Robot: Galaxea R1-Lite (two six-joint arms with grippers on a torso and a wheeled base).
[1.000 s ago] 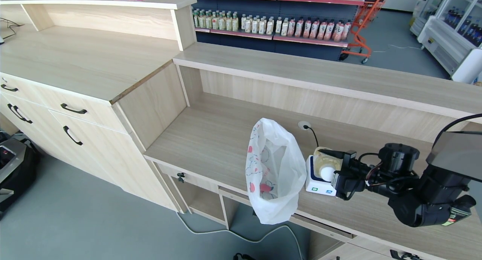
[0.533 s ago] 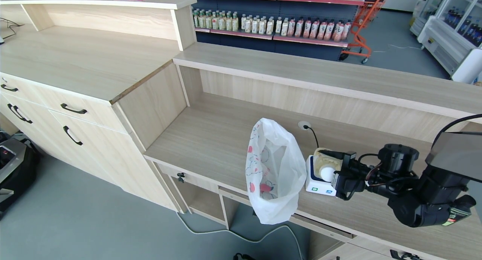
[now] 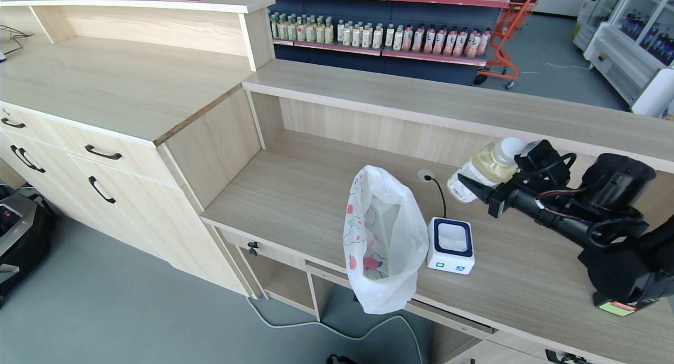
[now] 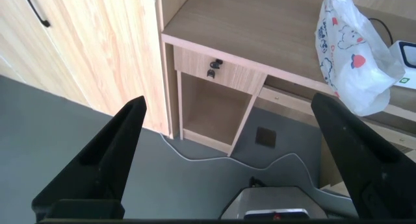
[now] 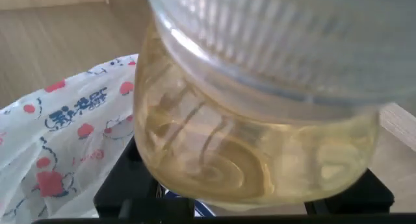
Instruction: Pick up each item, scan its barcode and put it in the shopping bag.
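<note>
Pale yellow bottle point(image 3: 488, 165), clamped in the right tool point(image 3: 480, 178), hangs above the worktop point(image 3: 316, 195) beyond the scanner point(image 3: 450, 245). Bagging looks next: carry it over the bag point(image 3: 384, 237) mouth, then release. The left tool point(image 4: 227, 152) is spread apart.

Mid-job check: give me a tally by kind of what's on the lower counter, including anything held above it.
shopping bag: 1
scanner: 1
bottle, held above the counter: 1
Total: 3
</note>
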